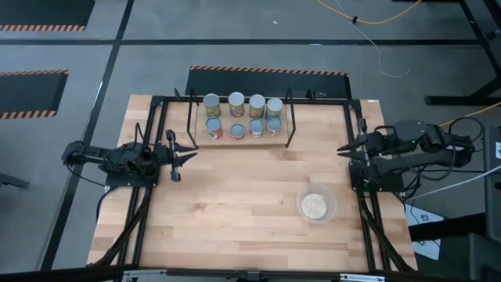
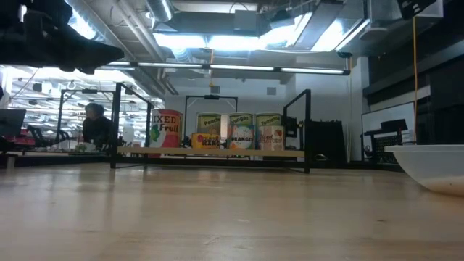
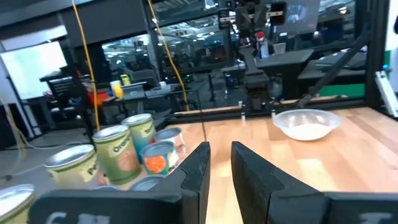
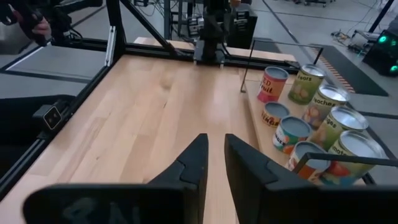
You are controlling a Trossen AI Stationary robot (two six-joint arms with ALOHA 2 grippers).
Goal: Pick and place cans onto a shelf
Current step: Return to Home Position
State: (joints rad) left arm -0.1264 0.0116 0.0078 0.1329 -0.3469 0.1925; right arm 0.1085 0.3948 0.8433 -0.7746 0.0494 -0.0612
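The shelf (image 1: 286,117) stands at the table's far middle, on its thin black legs. Eight cans stand upright on it: a back row (image 1: 236,101) with olive-tan labels and a front row (image 1: 237,130) with pale blue tops. The cans also show in the low view (image 2: 233,133), the left wrist view (image 3: 118,149) and the right wrist view (image 4: 311,124). My left gripper (image 1: 195,150) hovers at the table's left, empty, its fingers drawn together, pointing right. My right gripper (image 1: 340,149) hovers at the table's right, empty, its fingers drawn together, pointing left.
A clear round bowl (image 1: 316,206) with beige grains sits on the table's near right; it also shows in the low view (image 2: 435,167) and the left wrist view (image 3: 305,123). A black tube frame (image 1: 153,117) edges the table. Bare wood lies between the grippers.
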